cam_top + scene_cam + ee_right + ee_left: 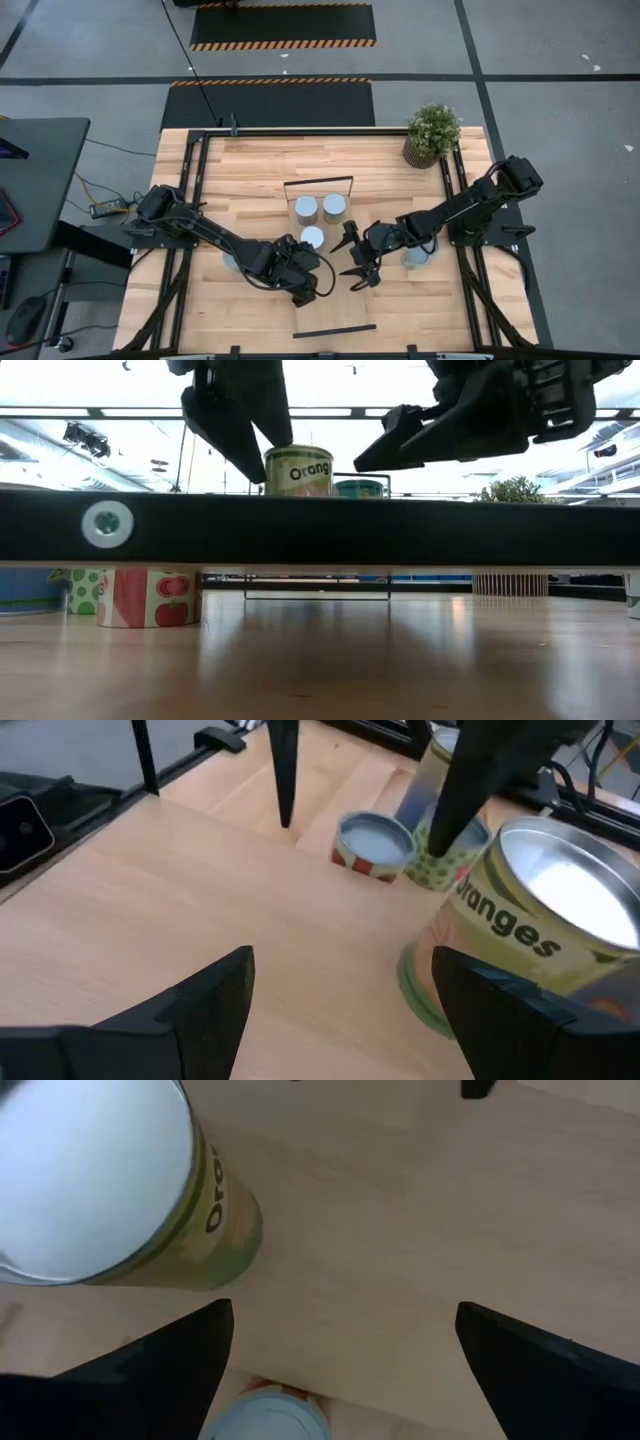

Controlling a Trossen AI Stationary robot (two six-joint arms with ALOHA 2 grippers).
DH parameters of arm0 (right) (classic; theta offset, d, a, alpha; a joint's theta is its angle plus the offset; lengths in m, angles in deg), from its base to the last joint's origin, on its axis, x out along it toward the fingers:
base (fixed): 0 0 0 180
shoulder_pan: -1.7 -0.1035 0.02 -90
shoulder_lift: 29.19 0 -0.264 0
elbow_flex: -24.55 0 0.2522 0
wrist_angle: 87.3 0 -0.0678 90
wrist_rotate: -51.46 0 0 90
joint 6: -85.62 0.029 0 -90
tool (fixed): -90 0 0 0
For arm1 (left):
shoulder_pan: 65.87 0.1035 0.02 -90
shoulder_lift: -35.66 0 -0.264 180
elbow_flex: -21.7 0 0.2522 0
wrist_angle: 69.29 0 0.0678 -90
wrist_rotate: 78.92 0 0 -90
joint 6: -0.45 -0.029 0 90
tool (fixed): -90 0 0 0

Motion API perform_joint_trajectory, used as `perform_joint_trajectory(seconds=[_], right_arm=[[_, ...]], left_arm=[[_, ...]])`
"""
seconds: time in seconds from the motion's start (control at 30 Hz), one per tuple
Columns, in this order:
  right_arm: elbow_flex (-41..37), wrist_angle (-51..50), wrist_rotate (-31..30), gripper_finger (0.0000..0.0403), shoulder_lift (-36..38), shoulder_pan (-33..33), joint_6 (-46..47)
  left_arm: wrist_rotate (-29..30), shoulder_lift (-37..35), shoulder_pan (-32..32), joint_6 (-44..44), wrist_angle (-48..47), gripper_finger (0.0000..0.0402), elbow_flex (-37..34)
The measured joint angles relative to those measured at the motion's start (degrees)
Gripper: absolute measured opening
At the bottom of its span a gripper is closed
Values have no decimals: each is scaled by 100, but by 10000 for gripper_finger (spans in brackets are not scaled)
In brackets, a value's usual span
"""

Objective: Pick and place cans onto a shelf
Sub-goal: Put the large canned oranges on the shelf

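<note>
On the left of the high view, a can (232, 262) sits on the counter (240, 165), mostly hidden under the left arm. The left gripper (318, 283) hangs over the shelf (330, 300), its fingers (160, 1370) spread wide and holding nothing. From its wrist camera a can with a yellow-green label (100, 1180) stands on the pale board just beyond the fingers, and another can top (265, 1418) shows below the shelf edge.

Three cans stand on the shelf: one (313, 238) near the middle, just ahead of the left gripper, and two side by side farther back, one (306, 209) left and one (335, 207) right, near the black frame bar (318, 181).

The right gripper (353, 252) hovers over the shelf's right side, also open and empty. A can (417, 257) rests on the counter beside the right arm, partly covered by it. A potted plant (432, 133) stands at the counter's far right corner.
</note>
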Motion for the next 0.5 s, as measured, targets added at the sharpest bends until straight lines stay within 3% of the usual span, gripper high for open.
perform_joint_trajectory(seconds=[0.2,0.5], right_arm=[[1,56,-320,313,-74,22,-36],[-4,184,-861,313,-144,72,-46]], left_arm=[[642,83,-136,-122,-585,387,-44],[1199,236,-171,-717,-420,387,-44]])
